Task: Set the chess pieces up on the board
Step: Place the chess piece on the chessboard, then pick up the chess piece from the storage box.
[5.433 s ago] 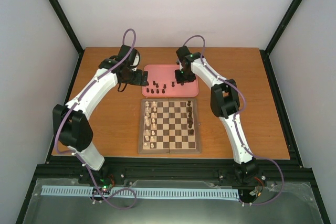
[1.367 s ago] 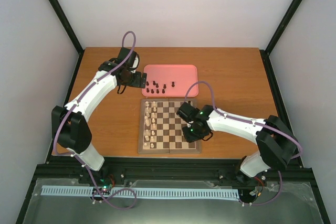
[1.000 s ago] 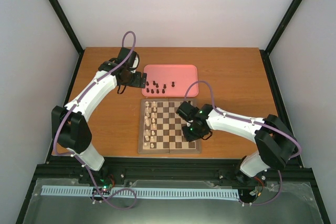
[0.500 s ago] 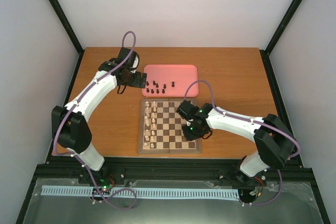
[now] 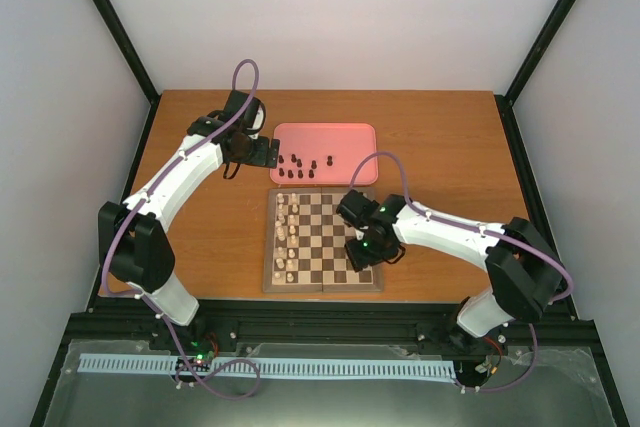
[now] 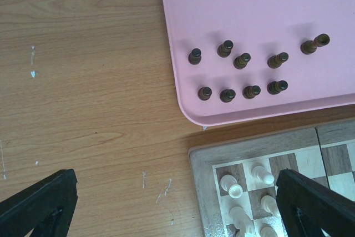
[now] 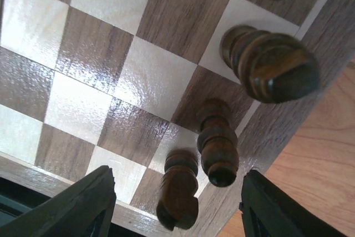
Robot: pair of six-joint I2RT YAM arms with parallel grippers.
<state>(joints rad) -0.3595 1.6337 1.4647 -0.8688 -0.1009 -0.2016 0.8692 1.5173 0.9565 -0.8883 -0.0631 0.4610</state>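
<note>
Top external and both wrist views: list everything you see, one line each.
Square wooden chessboard: one, light and dark brown checks, table's centre.
Pink rounded tray: one, pink, beyond the board's far edge.
Small dark brown chess pieces: nine on the tray; at least four more along the board's right edge.
Cream-white chess pieces: two columns on the board's left side, too small to count.
Orange-brown wooden table: one, under everything.
Left hand: one, black, open, above the table beside the tray's left edge.
Right hand: one, black, open, over the board's right near corner.
</note>
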